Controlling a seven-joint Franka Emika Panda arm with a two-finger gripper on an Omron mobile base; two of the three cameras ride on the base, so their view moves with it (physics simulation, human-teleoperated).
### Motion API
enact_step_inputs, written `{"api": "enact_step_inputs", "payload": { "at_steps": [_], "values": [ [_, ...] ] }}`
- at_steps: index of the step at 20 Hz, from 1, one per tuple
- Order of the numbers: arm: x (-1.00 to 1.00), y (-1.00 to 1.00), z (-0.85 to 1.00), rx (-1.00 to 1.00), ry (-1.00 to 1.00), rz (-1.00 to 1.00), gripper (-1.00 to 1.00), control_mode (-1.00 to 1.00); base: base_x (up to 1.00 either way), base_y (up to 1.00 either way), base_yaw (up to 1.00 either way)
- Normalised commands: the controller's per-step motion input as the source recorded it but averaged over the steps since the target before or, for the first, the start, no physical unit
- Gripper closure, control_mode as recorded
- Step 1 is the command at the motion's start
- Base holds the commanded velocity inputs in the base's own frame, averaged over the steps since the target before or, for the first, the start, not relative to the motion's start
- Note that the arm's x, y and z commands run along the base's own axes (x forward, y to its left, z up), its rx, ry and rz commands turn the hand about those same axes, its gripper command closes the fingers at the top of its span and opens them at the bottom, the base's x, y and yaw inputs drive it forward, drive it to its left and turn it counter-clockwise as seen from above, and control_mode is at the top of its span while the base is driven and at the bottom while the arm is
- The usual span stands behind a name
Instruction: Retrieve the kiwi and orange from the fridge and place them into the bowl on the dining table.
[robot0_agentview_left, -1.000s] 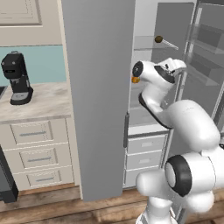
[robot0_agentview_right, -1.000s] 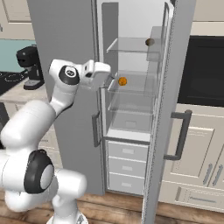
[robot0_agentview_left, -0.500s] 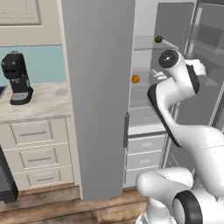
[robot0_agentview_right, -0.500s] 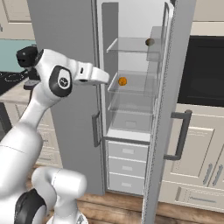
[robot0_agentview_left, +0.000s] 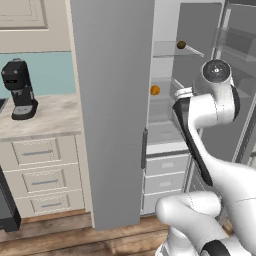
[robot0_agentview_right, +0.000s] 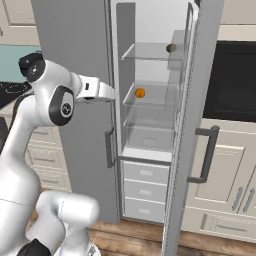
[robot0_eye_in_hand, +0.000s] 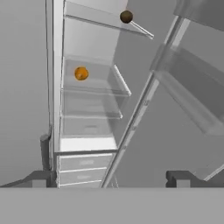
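**Two fruits on fridge shelves, gripper wide and empty**

Two dark fingertips sit far apart at the bottom of the hand view, so the gripper (robot0_eye_in_hand: 111, 177) is wide open with nothing between the jaws. It points into the open fridge (robot0_eye_in_hand: 92, 144) from outside, well apart from both fruits. In the right base view the hand (robot0_agentview_right: 100, 91) reaches out level toward the fridge opening, at about orange height, just in front of the left door edge. In the left base view the arm (robot0_agentview_left: 210, 105) stands before the open right side of the fridge (robot0_agentview_left: 165, 140); fingertips not clear there.

Orange (robot0_eye_in_hand: 81, 73) lies on the middle glass shelf, toward the back left in the hand view; also seen at (robot0_agentview_left: 155, 90) and (robot0_agentview_right: 140, 93). Kiwi (robot0_eye_in_hand: 126, 16) lies on the top glass shelf, one level up and further right, toward the shelf's back; also at (robot0_agentview_left: 181, 45) and (robot0_agentview_right: 171, 48). Fruits well apart, on separate shelves.

Below the orange shelf: another bare glass shelf, then white drawers (robot0_agentview_right: 145, 190) stacked at the bottom. Right door (robot0_agentview_right: 192, 125) swung open with a long grey handle (robot0_agentview_right: 205, 155). Left door (robot0_agentview_left: 112, 110) shut, grey.

Left of the fridge: counter (robot0_agentview_left: 35, 117) with a black coffee machine (robot0_agentview_left: 19, 89), cream drawers underneath. Right of the fridge: dark oven window (robot0_agentview_right: 232, 80) above cream cabinets. Wood floor (robot0_agentview_left: 75, 240).
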Motion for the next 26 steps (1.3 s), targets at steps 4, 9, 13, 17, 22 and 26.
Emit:
{"api": "enact_step_inputs", "payload": {
  "at_steps": [4,9,13,17,22,26],
  "values": [
    [0.00,0.90,-0.52,-0.03,0.00,0.23,-1.00,-1.00,0.00,0.00,0.00],
    [0.00,0.57,-0.23,-0.02,-0.04,0.13,-1.00,-1.00,0.00,0.00,0.00],
    [0.00,0.44,-0.18,0.00,0.00,0.15,-1.00,-1.00,0.00,0.00,0.00],
    [0.00,0.16,-0.03,0.00,0.00,0.13,-1.00,-1.00,0.00,0.00,0.00],
    [0.00,-0.15,0.00,0.00,-0.02,0.00,-1.00,-1.00,0.00,0.00,0.00],
    [-0.05,-0.33,0.00,0.00,-0.05,0.00,-1.00,-1.00,0.00,0.00,0.00]
  ]
}}
